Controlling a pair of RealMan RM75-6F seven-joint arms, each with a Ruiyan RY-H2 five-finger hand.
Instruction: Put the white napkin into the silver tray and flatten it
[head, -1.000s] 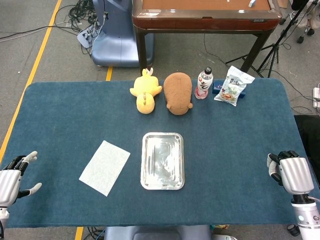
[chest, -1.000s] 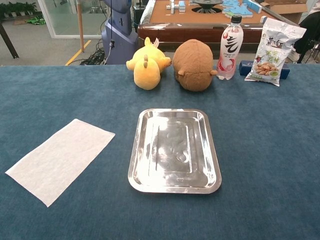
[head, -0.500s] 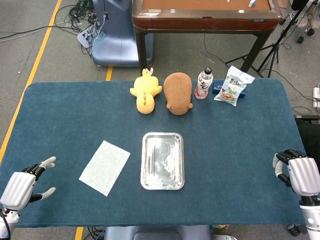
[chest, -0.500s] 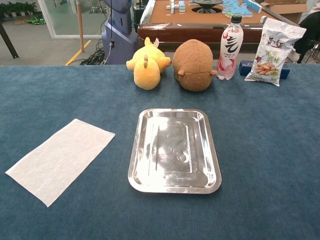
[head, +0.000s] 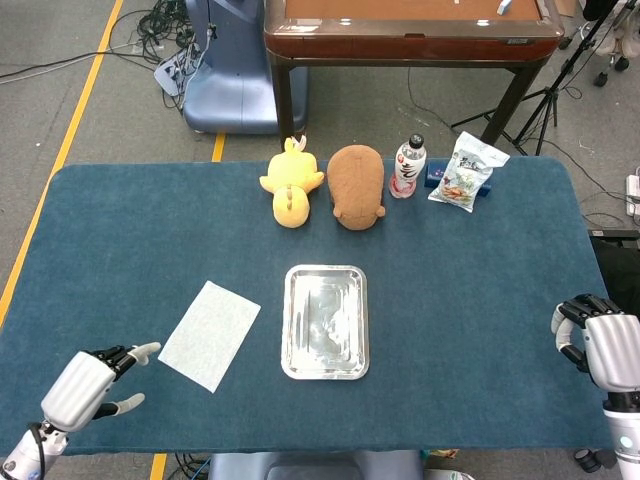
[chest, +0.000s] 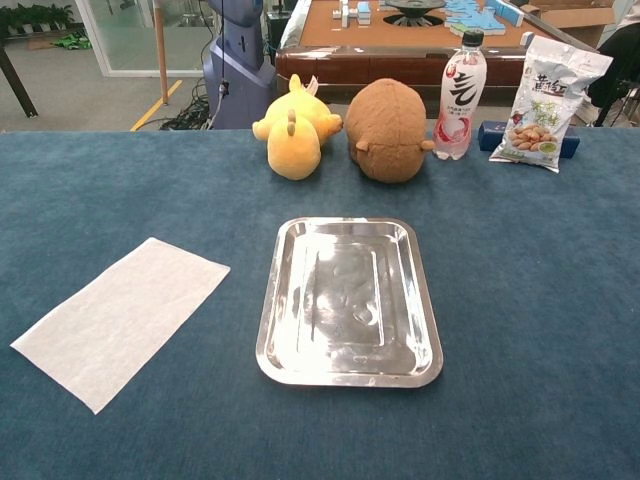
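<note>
Right now the white napkin (head: 209, 334) lies flat on the blue desk (head: 120, 230), just left of the silver tray (head: 325, 321), its long side slanting. The left robot hand (head: 92, 382), spread and holding nothing, sits close by, so it should reach. The right robot hand (head: 598, 342), curled in and holding nothing, is far off.

The bottle (chest: 459, 94) carries a large dark character on its label, possibly Chinese "气". The snack bag (chest: 546, 91) bears Chinese lettering, too small to read.
</note>
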